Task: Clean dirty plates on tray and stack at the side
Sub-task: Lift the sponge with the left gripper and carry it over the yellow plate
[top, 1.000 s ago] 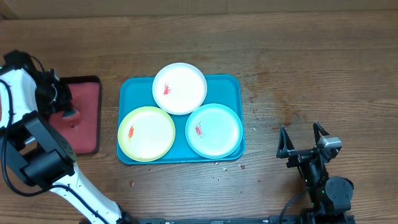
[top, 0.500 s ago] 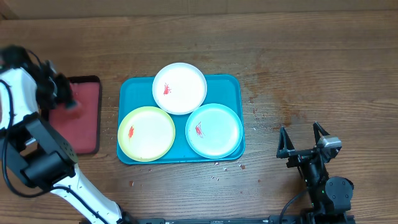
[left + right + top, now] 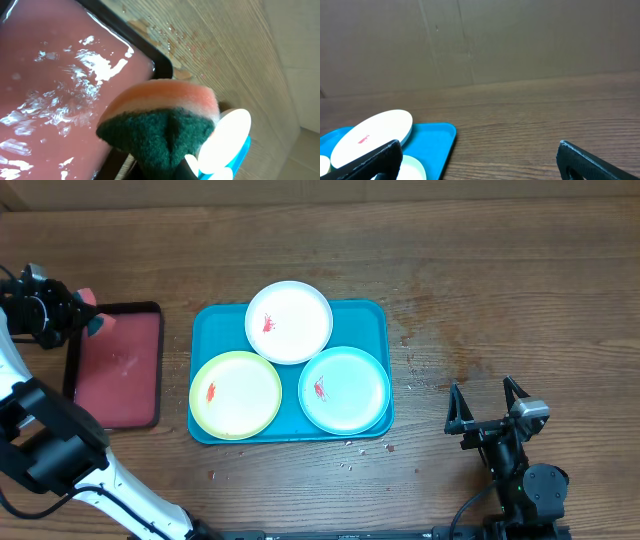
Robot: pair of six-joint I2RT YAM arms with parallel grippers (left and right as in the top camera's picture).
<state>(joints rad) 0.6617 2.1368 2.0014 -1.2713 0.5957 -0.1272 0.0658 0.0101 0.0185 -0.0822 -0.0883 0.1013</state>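
Three plates lie on the teal tray (image 3: 372, 315) in the middle of the table (image 3: 500, 270). The white plate (image 3: 289, 322) is at the far side, its edge reaching over the tray's rim. The yellow-green plate (image 3: 236, 394) is at the near left and the pale blue plate (image 3: 344, 388) at the near right. Each has a small red smear left of its centre. The white plate touches or slightly overlaps the other two, and from the right wrist it looks tilted up. Small specks dot the table along the tray's near and right sides.

Well to the left of the tray sits a smaller dark-rimmed tray (image 3: 115, 365) with a pink-red inside that glistens wet in the left wrist view. At its far left corner is the left pincer (image 3: 82, 315), closed tight on a sponge (image 3: 160, 120). The sponge has a pale orange layer over a dark green scrubbing layer, and the grip creases the green side. The plates and teal tray show beside it in the left wrist view.

The right pincer (image 3: 482, 388) is well to the right of the tray, its fingers spread wide with nothing between them.
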